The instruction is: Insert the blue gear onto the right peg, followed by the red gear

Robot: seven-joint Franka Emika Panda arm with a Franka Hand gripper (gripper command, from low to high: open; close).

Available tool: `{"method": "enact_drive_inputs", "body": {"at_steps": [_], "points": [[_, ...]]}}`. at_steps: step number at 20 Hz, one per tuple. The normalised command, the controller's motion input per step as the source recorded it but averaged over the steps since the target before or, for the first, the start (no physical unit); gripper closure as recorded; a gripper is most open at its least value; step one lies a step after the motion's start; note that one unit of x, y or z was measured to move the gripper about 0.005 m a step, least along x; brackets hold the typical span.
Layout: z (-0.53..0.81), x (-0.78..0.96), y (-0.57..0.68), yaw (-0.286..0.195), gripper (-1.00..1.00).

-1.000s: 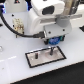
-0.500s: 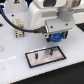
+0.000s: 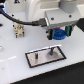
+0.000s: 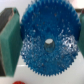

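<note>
In the exterior view my gripper [image 3: 59, 34] hangs above the far right corner of the black-rimmed white plate [image 3: 37, 59], shut on the blue gear [image 3: 60, 34]. The right peg [image 3: 51, 50] stands upright on the plate, below and to the left of the gear. A shorter thin post [image 3: 36, 57] stands further left on the plate. In the wrist view the blue gear [image 4: 48, 42] fills the picture between my two teal fingers [image 4: 8, 42], with its centre hole showing. A sliver of the red gear [image 4: 18, 81] shows at the edge of the wrist view.
A small tan and black fixture [image 3: 18, 30] stands on the white table [image 3: 15, 67] at the exterior view's back left. A black cable [image 3: 27, 22] runs from there to my wrist.
The gripper with the blue gear has shifted slightly right, away from the plate and the right peg.
</note>
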Motion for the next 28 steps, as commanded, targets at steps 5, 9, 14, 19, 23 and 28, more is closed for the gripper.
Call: {"method": "enact_drive_inputs", "body": {"at_steps": [5,9,14,19,23,28], "points": [[0.17,0.72,-0.21,0.000,1.00],[0.03,0.68,-0.16,0.000,1.00],[-0.05,0.48,-0.13,0.000,1.00],[-0.09,0.17,-0.14,0.000,1.00],[0.03,0.03,-0.05,0.000,1.00],[0.12,0.03,0.00,0.000,1.00]]}}
